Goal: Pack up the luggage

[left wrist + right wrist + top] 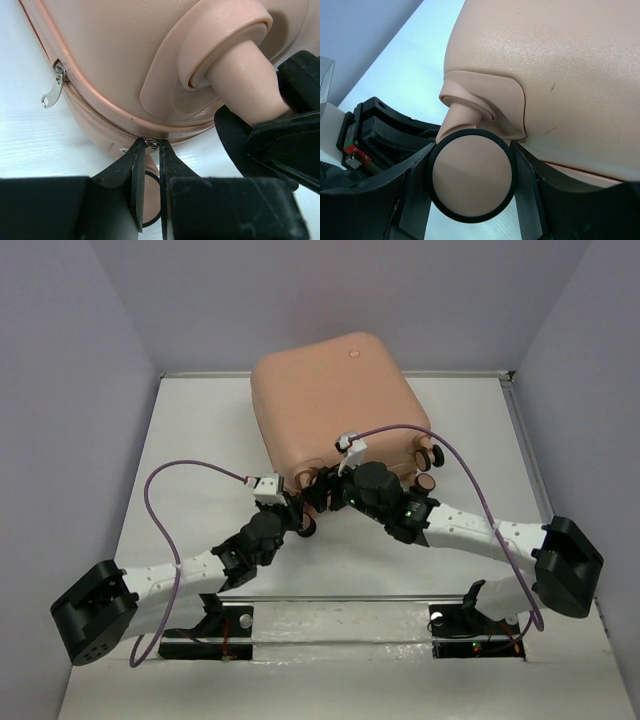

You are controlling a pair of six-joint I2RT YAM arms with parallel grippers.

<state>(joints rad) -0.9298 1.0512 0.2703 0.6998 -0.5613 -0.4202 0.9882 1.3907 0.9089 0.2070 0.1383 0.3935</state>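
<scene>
The peach-pink luggage lies closed and flat at the back middle of the table, wheels toward me. My left gripper is shut on a small metal zipper pull at the zipper seam on the case's lower corner. A second silver zipper pull hangs free further left along the seam. My right gripper is shut on a black-rimmed pink caster wheel at the same corner, one finger on each side. In the top view both grippers meet at the luggage's near-left corner.
Other caster wheels stick out at the luggage's near-right corner. Grey walls close in the white table on the left, back and right. Purple cables loop over both arms.
</scene>
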